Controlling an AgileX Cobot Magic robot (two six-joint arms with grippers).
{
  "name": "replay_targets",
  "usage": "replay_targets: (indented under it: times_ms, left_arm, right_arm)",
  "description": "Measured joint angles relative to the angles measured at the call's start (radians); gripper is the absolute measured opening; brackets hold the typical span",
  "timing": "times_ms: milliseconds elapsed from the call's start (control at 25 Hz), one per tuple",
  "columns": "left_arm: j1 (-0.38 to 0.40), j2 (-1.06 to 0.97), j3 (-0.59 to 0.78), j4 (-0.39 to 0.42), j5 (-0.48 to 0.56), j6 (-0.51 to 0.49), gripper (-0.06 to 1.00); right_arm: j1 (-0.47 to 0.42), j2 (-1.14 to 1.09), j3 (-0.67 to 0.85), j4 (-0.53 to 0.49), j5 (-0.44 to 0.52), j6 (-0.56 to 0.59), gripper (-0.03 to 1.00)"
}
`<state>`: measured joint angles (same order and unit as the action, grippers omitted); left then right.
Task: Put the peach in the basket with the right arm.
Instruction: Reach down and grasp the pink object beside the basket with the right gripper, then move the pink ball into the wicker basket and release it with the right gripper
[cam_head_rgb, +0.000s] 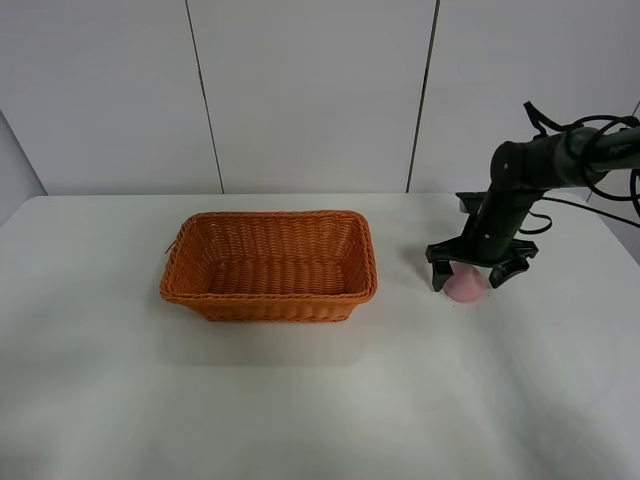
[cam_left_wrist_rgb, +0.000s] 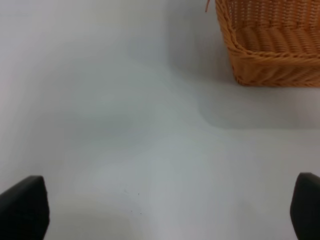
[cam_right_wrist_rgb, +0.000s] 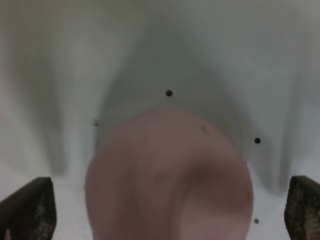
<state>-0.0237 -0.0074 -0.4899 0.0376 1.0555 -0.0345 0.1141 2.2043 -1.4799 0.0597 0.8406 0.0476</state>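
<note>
The pink peach (cam_head_rgb: 464, 285) rests on the white table, right of the orange-brown wicker basket (cam_head_rgb: 268, 266). My right gripper (cam_head_rgb: 468, 276) is lowered over the peach, open, one finger on each side of it. In the right wrist view the peach (cam_right_wrist_rgb: 169, 180) fills the space between the two fingertips (cam_right_wrist_rgb: 29, 209), which stand apart from it. In the left wrist view the left gripper (cam_left_wrist_rgb: 165, 207) is open above bare table, and a corner of the basket (cam_left_wrist_rgb: 270, 45) shows beyond it. The left arm is out of the high view.
The white table (cam_head_rgb: 300, 400) runs to a white panelled wall behind. The right arm's cables (cam_head_rgb: 600, 130) loop at the right edge. Small dark dots (cam_right_wrist_rgb: 169, 93) mark the table surface near the peach.
</note>
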Motion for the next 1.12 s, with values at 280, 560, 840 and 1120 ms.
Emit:
replay_targets:
  times_ms: [280,560,840,1120]
  left_arm:
    - [0.0,0.0,0.0,0.0,0.0,0.0,0.99]
    - [0.0,0.0,0.0,0.0,0.0,0.0,0.99]
    - [0.0,0.0,0.0,0.0,0.0,0.0,0.99]
    - [0.0,0.0,0.0,0.0,0.0,0.0,0.99]
  right_arm:
    - [0.0,0.003,0.0,0.002,-0.002,0.0,0.46]
    - [0.0,-0.013,-0.007,0.003,0.017,0.0,0.0]
    - [0.0,-0.104,-0.066,-0.021,0.101,0.0,0.0]
    - [0.0,-0.149,-0.331,-0.044,0.34,0.0,0.0]
